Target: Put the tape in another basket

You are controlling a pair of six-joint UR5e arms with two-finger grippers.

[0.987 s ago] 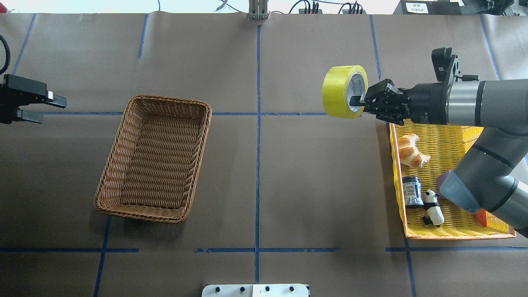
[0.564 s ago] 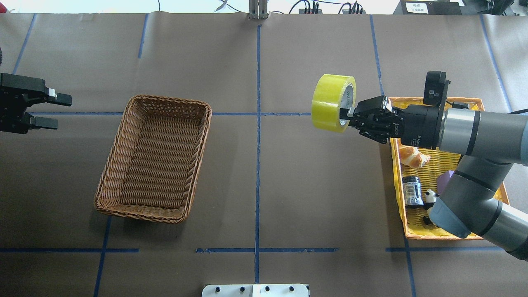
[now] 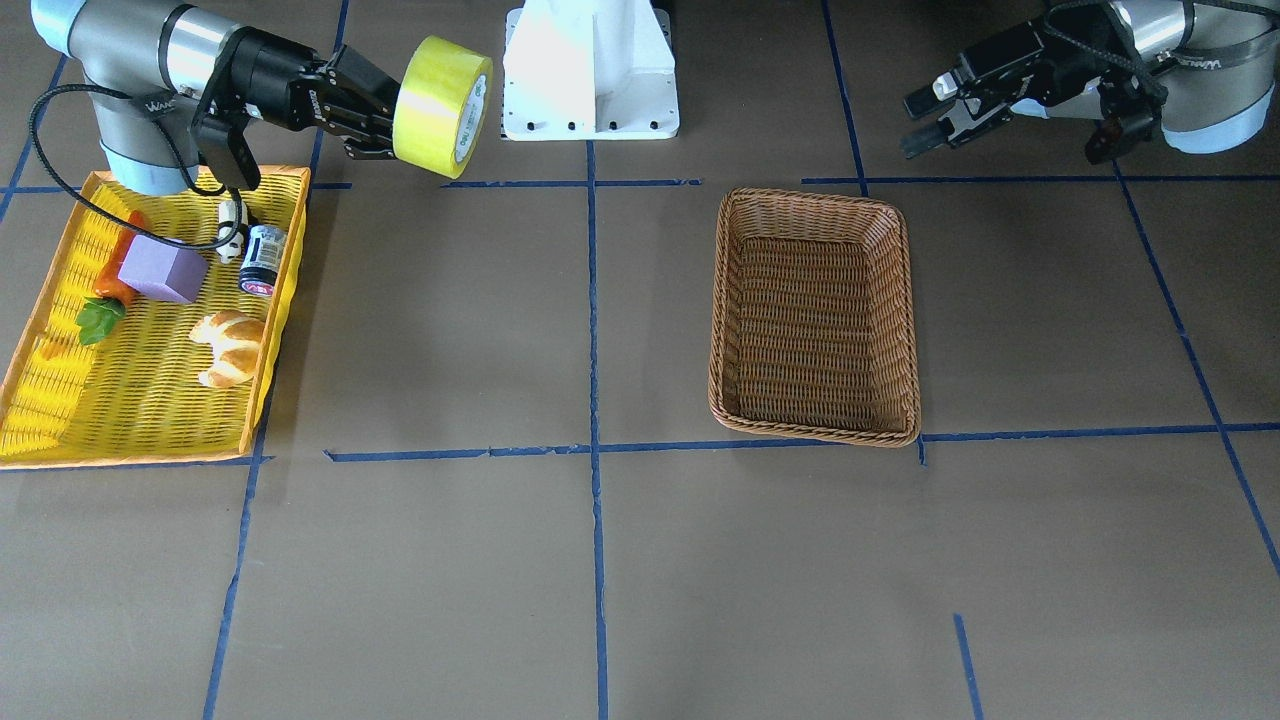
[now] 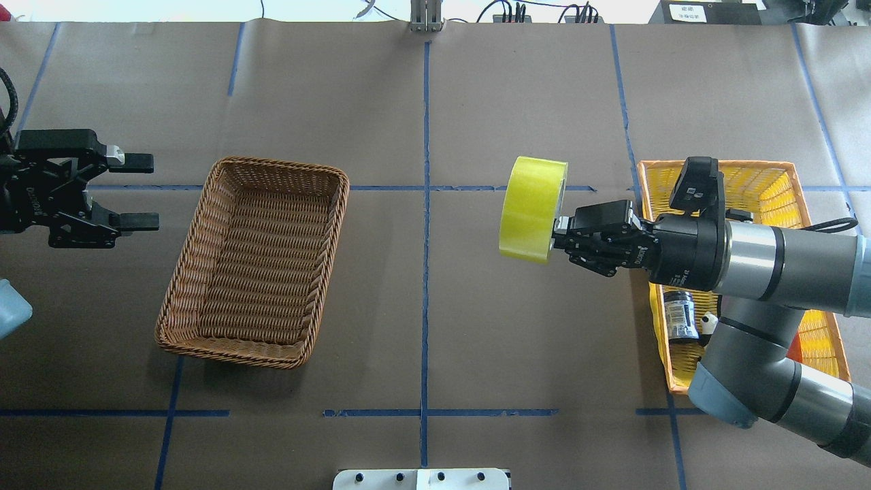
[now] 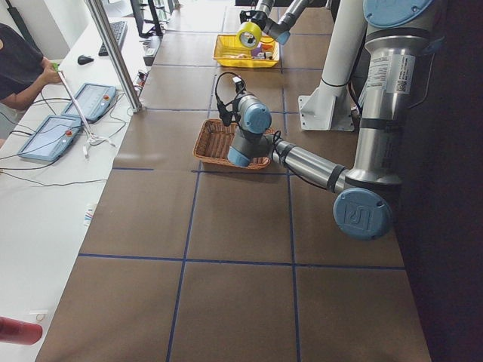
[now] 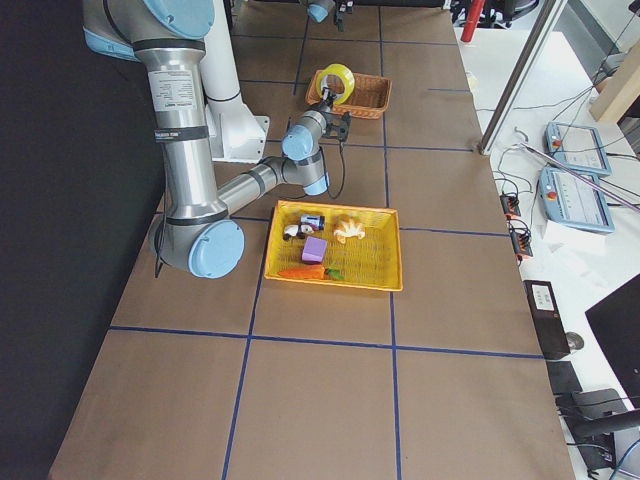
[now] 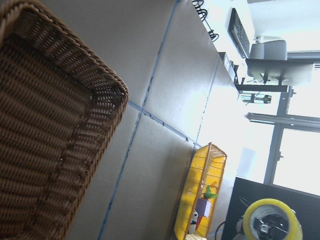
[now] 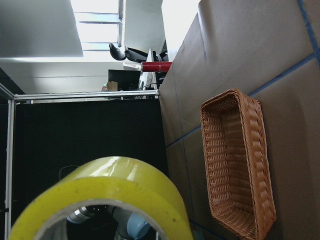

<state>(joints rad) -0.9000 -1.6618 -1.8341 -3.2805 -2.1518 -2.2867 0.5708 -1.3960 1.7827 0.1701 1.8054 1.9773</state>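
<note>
The yellow tape roll [image 4: 531, 209] hangs in the air over the table's right half, left of the yellow basket. My right gripper [image 4: 562, 228] is shut on its rim, one finger inside the core. The tape also shows in the front view [image 3: 440, 93], the right wrist view [image 8: 100, 197] and the left wrist view [image 7: 272, 220]. The brown wicker basket [image 4: 204, 325] lies empty on the left half; it shows in the front view [image 3: 815, 428] too. My left gripper [image 4: 139, 192] is open and empty, just left of the wicker basket.
The yellow basket with orange rim [image 4: 769, 184] sits at the right under my right arm. It holds a croissant [image 3: 232, 345], a purple cube [image 3: 162, 271], a dark jar [image 4: 679, 314], a panda figure [image 3: 232, 230] and a carrot [image 3: 108, 290]. The robot base [image 3: 590, 70] is at the near edge.
My right gripper has carried the tape left and toward the robot, turning the roll edge-on to the overhead camera. My left gripper has moved right, closer to the wicker basket.
</note>
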